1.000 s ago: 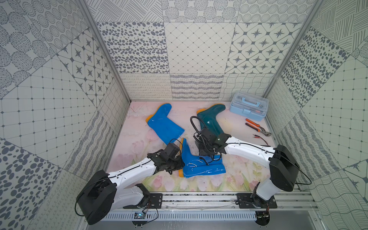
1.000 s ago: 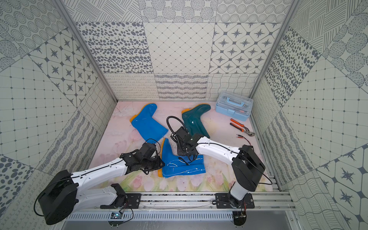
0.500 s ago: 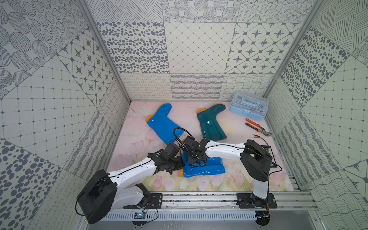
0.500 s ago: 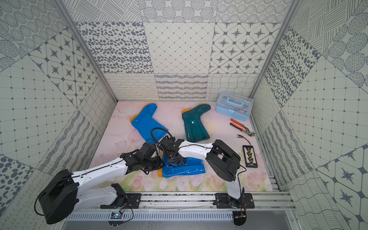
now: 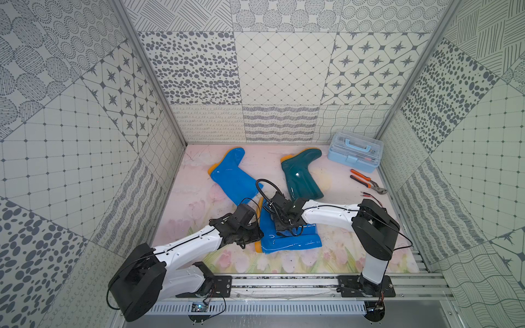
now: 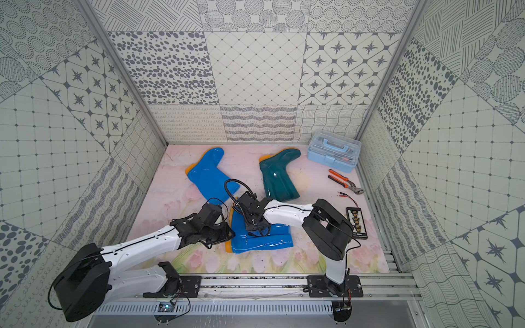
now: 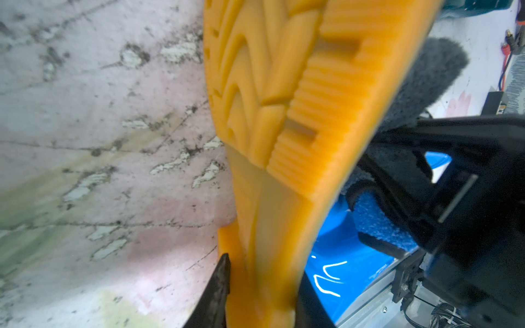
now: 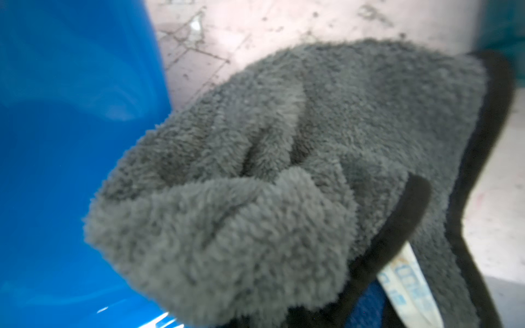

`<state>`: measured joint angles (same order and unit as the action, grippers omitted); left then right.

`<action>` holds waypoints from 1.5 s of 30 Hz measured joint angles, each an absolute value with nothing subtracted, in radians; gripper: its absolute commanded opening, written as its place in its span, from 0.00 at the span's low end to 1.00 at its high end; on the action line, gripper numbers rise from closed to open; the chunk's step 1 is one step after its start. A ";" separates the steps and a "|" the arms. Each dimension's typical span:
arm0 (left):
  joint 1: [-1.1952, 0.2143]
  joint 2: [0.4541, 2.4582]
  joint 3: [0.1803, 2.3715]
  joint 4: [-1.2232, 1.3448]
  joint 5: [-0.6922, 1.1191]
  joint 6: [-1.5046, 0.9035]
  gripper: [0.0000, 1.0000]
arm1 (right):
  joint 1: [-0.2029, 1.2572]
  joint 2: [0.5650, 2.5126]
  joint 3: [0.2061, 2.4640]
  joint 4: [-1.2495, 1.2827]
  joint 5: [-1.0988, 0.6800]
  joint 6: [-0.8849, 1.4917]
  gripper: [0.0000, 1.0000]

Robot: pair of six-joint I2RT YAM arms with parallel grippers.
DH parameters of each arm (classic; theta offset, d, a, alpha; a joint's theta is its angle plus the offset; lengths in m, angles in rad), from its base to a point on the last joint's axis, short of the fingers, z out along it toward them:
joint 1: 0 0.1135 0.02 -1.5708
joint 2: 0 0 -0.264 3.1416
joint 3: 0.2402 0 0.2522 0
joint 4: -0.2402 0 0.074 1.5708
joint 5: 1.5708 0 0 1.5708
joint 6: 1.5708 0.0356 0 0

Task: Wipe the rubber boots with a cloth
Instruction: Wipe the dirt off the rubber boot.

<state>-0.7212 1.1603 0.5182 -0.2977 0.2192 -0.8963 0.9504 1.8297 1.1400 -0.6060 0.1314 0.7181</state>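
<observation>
Patterned grey-and-white tiled walls (image 5: pixel 284 71) are enclosing a scuffed floral mat (image 5: pixel 199 204). At lower centre in both top views the right gripper (image 5: pixel 287 228) is pointing down with its jaws pinched tight on the cloth (image 8: pixel 284 184). The cloth's grey pile is bunching up in front of the right wrist camera and lying against the side of the near blue boot (image 5: pixel 292 241).

Just to its left, the left gripper (image 5: pixel 253 238) is clamping that boot's orange heel. In the left wrist view its black fingers (image 7: pixel 220 284) are touching both sides of the sole, with the jaws only partly apart. This boot is lying on its side, shaft running toward the right, toe pointing up-frame, and the right wrist is hiding much of its foot.

The far blue boot (image 5: pixel 231 176) is lying left of centre, its shaft end almost meeting the near boot's toe, with the right arm's cable loop arching over it. The teal boot (image 5: pixel 301 173) is resting at centre, its shaft mouth just beside the right forearm.

Farther out, a pale blue toolbox (image 5: pixel 355 154) is sitting in the upper right corner of the mat, with orange-handled pliers (image 5: pixel 366 181) and red-tipped test leads (image 5: pixel 369 195) below it. In a top view a black connector board (image 6: pixel 356 223) is peeking out beside the right elbow.
</observation>
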 measured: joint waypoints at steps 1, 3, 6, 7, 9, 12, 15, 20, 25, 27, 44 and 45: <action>-0.719 1.158 0.519 -0.302 0.219 -0.896 0.00 | 0.942 1.821 1.131 -0.606 0.129 0.718 0.00; -0.707 1.149 0.522 -0.313 0.221 -0.894 0.00 | 0.925 1.803 1.118 -0.611 0.123 0.717 0.00; -0.680 1.126 0.525 -0.337 0.226 -0.885 0.00 | 0.910 1.790 1.116 -0.640 0.130 0.717 0.00; -0.670 1.115 0.525 -0.352 0.226 -0.881 0.00 | 0.904 1.782 1.116 -0.653 0.139 0.714 0.00; -0.656 1.095 0.523 -0.381 0.227 -0.879 0.00 | 0.888 1.763 1.109 -0.691 0.145 0.703 0.00; -0.645 1.076 0.503 -0.396 0.218 -0.878 0.00 | 0.870 1.697 1.094 -0.731 0.139 0.698 0.00; -0.640 1.061 0.465 -0.358 0.221 -0.879 0.00 | 0.861 1.605 1.072 -0.706 0.107 0.716 0.00; -0.638 1.047 0.416 -0.292 0.236 -0.879 0.00 | 0.924 1.617 1.131 -0.620 0.028 0.758 0.00; -0.635 1.039 0.383 -0.226 0.252 -0.882 0.00 | 1.044 1.829 1.277 -0.519 -0.060 0.794 0.00; -0.634 1.036 0.373 -0.212 0.258 -0.882 0.00 | 1.069 1.896 1.291 -0.479 -0.083 0.822 0.00; -0.634 0.965 0.353 -0.203 0.240 -0.888 0.00 | 0.770 1.765 1.074 -0.601 -0.177 0.775 0.00; -0.634 0.960 0.349 -0.200 0.238 -0.888 0.00 | 0.754 1.755 1.074 -0.639 -0.150 0.766 0.00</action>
